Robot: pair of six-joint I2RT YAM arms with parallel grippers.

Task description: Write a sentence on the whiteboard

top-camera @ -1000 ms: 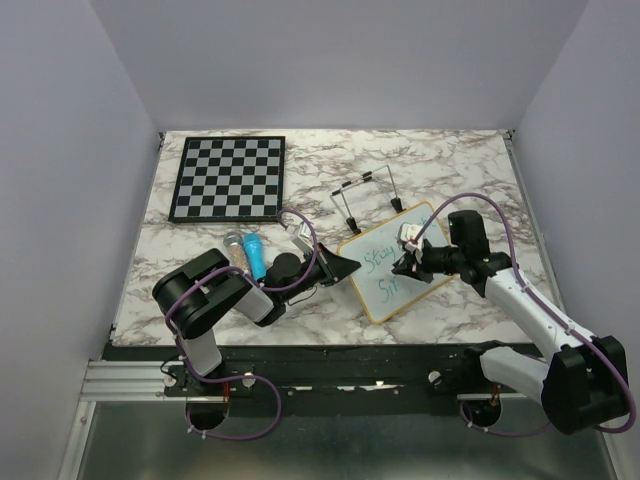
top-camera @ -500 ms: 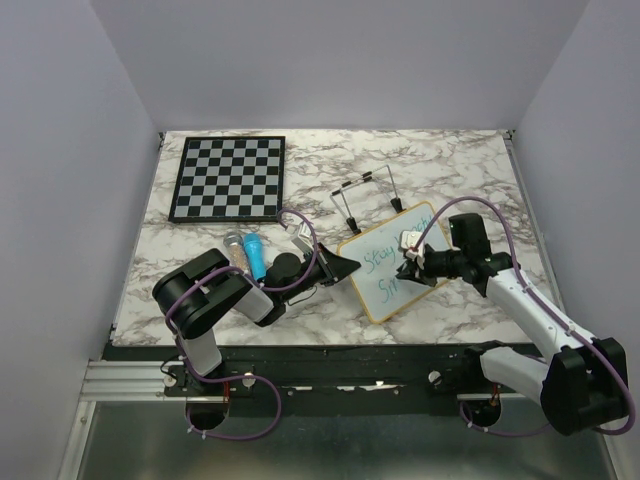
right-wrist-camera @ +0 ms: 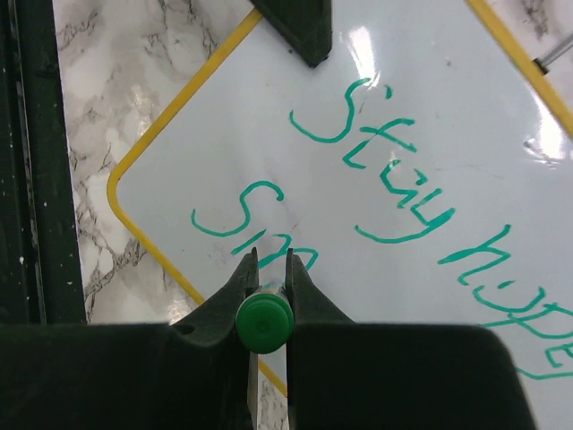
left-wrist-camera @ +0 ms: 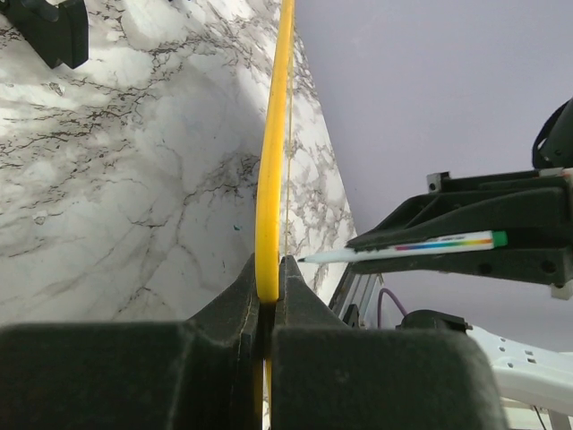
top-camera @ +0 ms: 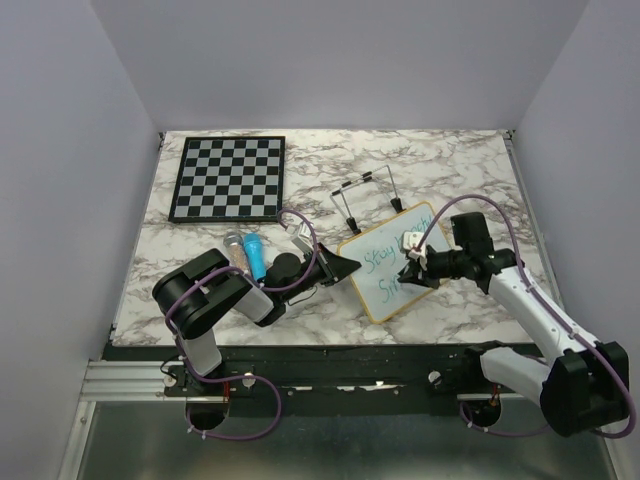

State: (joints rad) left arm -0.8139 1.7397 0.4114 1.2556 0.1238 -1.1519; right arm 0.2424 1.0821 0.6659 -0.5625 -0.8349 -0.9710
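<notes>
The whiteboard (top-camera: 385, 270) lies tilted on the marble table, its yellow frame (right-wrist-camera: 148, 148) showing in the right wrist view. Green writing on it reads "Stay happy" (right-wrist-camera: 407, 202), with "Sm" (right-wrist-camera: 255, 219) below. My left gripper (top-camera: 345, 266) is shut on the board's left edge (left-wrist-camera: 271, 161), its jaws pinching the frame. My right gripper (top-camera: 412, 268) hovers over the second line, shut on a green marker (right-wrist-camera: 264, 322) that points down at the board. In the left wrist view the marker (left-wrist-camera: 403, 249) has a white barrel with its tip close to the board.
A black-and-white chessboard (top-camera: 228, 178) lies at the back left. A blue pen-like object (top-camera: 255, 256) and a grey one (top-camera: 234, 244) rest beside my left arm. A wire stand (top-camera: 365, 195) sits behind the whiteboard. A black rail (right-wrist-camera: 27, 161) runs along the near table edge.
My right gripper has shifted slightly right and toward the near edge with the marker, and the second line has grown. The left gripper and the board have not moved.
</notes>
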